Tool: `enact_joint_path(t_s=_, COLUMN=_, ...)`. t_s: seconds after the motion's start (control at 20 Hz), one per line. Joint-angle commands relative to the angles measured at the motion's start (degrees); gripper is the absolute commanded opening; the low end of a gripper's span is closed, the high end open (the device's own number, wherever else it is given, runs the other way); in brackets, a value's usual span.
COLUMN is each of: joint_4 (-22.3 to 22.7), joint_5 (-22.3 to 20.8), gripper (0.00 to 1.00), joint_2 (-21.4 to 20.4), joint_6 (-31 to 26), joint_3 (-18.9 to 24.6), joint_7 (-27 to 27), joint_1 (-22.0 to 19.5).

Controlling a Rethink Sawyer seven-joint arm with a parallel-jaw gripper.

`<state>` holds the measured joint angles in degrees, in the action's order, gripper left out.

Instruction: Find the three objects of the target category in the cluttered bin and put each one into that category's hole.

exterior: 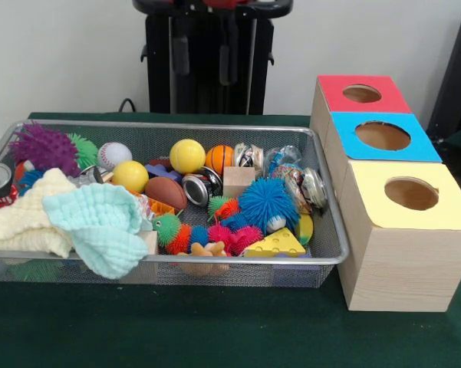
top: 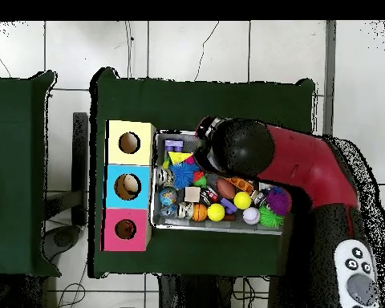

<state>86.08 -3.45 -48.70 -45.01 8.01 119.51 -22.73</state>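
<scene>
A wire-mesh bin [exterior: 327,201] holds a jumble of toys: two yellow balls [exterior: 187,156], a baseball [exterior: 113,155], a small basketball [exterior: 219,159], a brown football [exterior: 166,192], a blue spiky ball [exterior: 267,203], a purple spiky ball [exterior: 44,147], a cheese wedge [exterior: 274,244], shiny cans [exterior: 202,188] and a wooden block [exterior: 238,182]. Mint [exterior: 100,222] and cream [exterior: 27,218] cloths drape over one end. Seen from overhead, the red arm [top: 296,160] reaches over the bin [top: 157,210], and its gripper end [top: 207,130] hangs high above the middle of the bin. The arm's gripper appears at the top of the front view.
Three wooden boxes stand in a row beside the bin, each with a round hole on top: red [exterior: 362,93], blue [exterior: 383,136] and yellow [exterior: 411,193]. Green cloth [exterior: 215,330] covers the table. A second green table [top: 15,172] stands off to one side.
</scene>
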Motion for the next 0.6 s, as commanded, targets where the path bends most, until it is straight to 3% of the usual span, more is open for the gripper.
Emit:
enact_joint_path(t_s=0.05, joint_4=10.8, joint_5=2.1, gripper=1.0, joint_2=5.2, joint_6=6.6, joint_3=-1.1, joint_7=11.8, joint_1=-0.9)
enact_joint_path(t_s=0.3, joint_4=8.3, joint_5=2.4, gripper=1.0, joint_2=9.3, joint_6=9.4, joint_3=-2.5, joint_7=11.3, joint_1=-0.2)
enact_joint_path(t_s=0.6, joint_4=4.8, joint_5=4.0, gripper=1.0, joint_2=12.7, joint_6=10.5, joint_3=-7.7, joint_7=16.9, joint_1=3.3)
